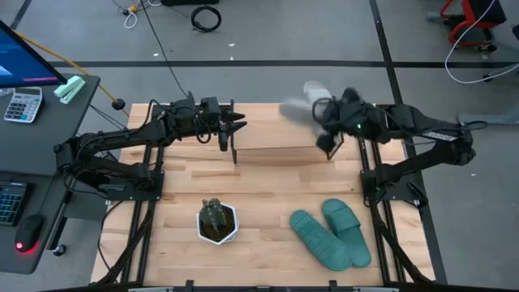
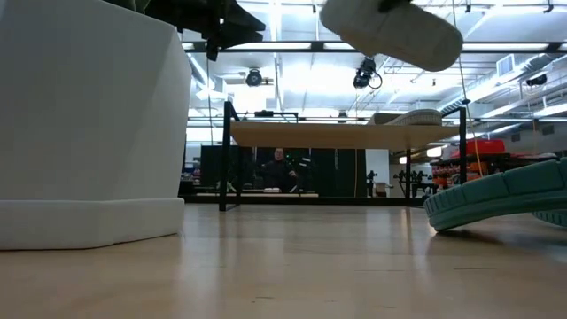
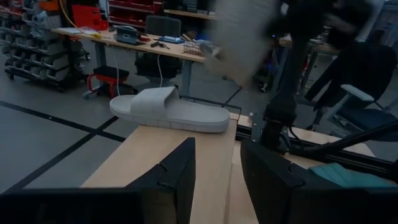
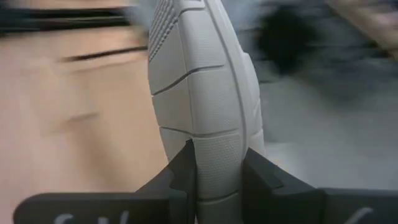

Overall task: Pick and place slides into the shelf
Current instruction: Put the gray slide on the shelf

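One grey-white slide (image 3: 169, 110) lies sole down on the right part of the shelf (image 2: 345, 135) top. My right gripper (image 1: 331, 112) is shut on a second grey-white slide (image 2: 392, 31) and holds it in the air above the shelf's right end. The teal pair (image 1: 332, 235) lies on the table near the front right. My left gripper (image 3: 217, 180) points level along the shelf at its left end (image 1: 237, 146), fingers apart, with the plank showing between them. My right gripper pinches one end of the grey-white slide's sole (image 4: 214, 168) between its two fingers. The slide stretches away from the fingers, the side edge of its sole turned to the wrist camera. It hangs tilted, clear of shelf and table. My left gripper: I cannot tell whether it touches the shelf.
A small plant in a white pot (image 1: 217, 221) stands near the table's front, left of centre. Both arm bases flank the table (image 1: 268, 259). A desk with a calculator and keyboard stands off the table's left side.
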